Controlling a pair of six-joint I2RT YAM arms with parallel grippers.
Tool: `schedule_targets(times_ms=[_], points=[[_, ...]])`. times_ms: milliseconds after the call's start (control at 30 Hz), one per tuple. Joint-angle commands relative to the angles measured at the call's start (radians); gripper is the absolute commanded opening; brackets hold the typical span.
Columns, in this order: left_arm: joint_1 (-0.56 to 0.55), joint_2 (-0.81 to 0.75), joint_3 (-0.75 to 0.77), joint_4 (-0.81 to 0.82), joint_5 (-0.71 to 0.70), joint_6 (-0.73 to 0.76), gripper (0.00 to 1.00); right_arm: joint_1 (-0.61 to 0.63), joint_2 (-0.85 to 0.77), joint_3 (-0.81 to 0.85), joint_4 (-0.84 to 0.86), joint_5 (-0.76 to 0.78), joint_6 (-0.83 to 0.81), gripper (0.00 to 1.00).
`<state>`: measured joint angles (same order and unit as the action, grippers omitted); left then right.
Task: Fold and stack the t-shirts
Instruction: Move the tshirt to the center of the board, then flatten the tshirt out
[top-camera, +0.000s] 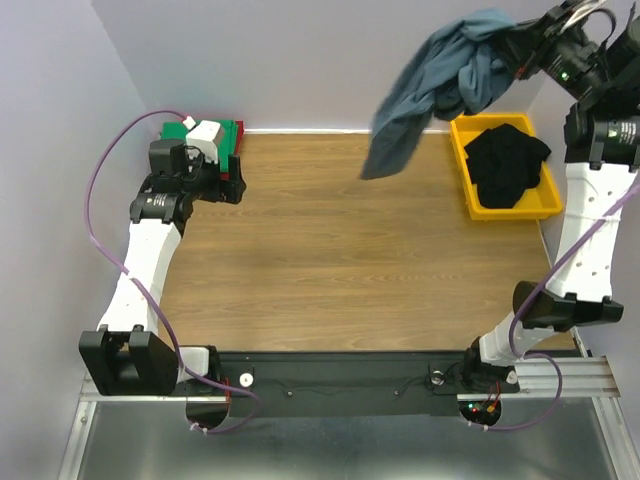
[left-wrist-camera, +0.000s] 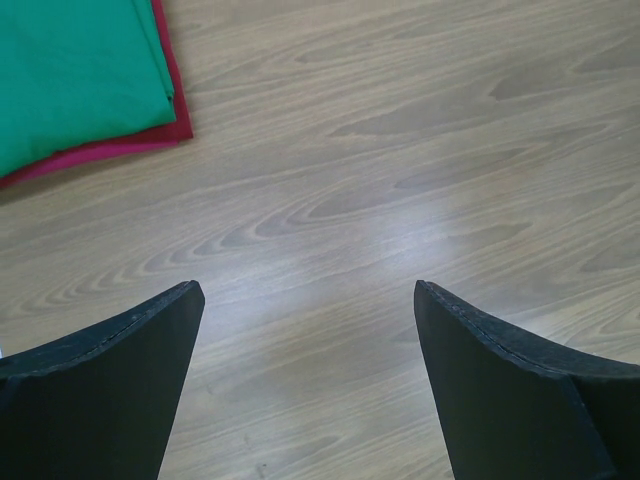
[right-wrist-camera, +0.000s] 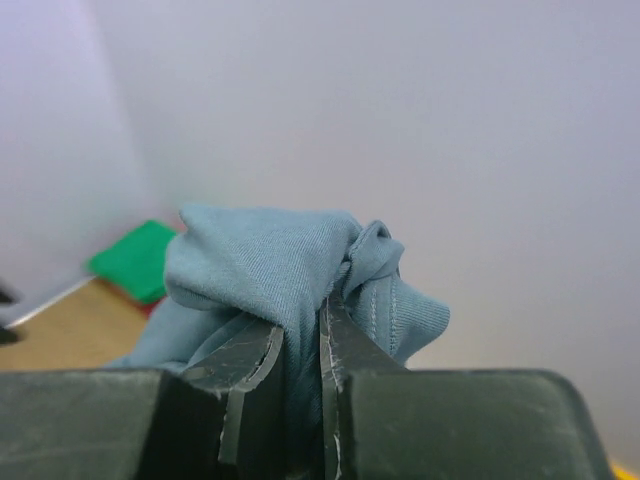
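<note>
White arm links (top-camera: 148, 262), black joints (top-camera: 160, 208) and fingers (left-wrist-camera: 100, 390), purple cables (top-camera: 89, 215).

Open passage over table (top-camera: 350, 260) centre, 6 to 12 o'clock; blocked at 10 o'clock by green shirt (left-wrist-camera: 70, 80) on red shirt (left-wrist-camera: 130, 150), left gripper (left-wrist-camera: 307, 295) beside; at 2 o'clock by yellow bin (top-camera: 462, 170) of black shirts (top-camera: 505, 160); at 1 o'clock by blue-grey shirt (top-camera: 420, 90) dangling from right gripper (right-wrist-camera: 300, 335).

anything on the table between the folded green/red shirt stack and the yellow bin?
Top view: only bare wooden tabletop between the folded green-on-red cloth shirts and yellow plastic bin; the slate-blue cloth shirt hangs in the air above.
</note>
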<state>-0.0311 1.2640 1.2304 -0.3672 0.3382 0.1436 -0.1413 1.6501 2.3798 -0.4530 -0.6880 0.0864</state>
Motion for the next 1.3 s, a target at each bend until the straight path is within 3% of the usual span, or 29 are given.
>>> schedule_targets(times_ms=[0,100,133,200,267,300,533,767,933,1267], points=[[0.0,-0.063,0.061,0.019,0.027,-0.013,0.98,0.049,-0.087,-0.164,0.102,-0.202,0.15,0.0],[0.0,-0.072,0.06,0.017,0.051,0.013,0.98,0.066,-0.183,-0.515,0.093,-0.283,0.076,0.11],[0.0,-0.071,0.058,0.016,0.059,0.022,0.98,0.066,-0.206,-0.625,0.079,-0.289,0.031,0.36],[0.0,-0.064,0.046,-0.001,0.084,0.068,0.99,0.066,-0.231,-0.848,-0.037,-0.216,-0.164,0.71],[-0.001,-0.058,0.015,-0.021,0.128,0.15,0.99,0.066,-0.204,-0.925,-0.128,-0.086,-0.314,0.97],[-0.001,-0.06,0.0,-0.024,0.143,0.186,0.99,0.065,-0.173,-0.974,-0.195,-0.041,-0.344,1.0],[-0.065,0.004,-0.14,0.007,0.14,0.382,0.98,0.066,-0.147,-1.11,-0.275,0.126,-0.441,0.98],[-0.136,0.164,-0.19,0.042,0.127,0.488,0.89,0.069,-0.095,-1.243,-0.319,0.255,-0.531,0.86],[-0.145,0.308,-0.177,0.04,0.098,0.508,0.82,0.071,-0.037,-1.252,-0.293,0.278,-0.516,0.74],[-0.138,0.38,-0.197,0.085,0.048,0.502,0.8,0.074,0.073,-1.205,-0.21,0.297,-0.415,0.7]])
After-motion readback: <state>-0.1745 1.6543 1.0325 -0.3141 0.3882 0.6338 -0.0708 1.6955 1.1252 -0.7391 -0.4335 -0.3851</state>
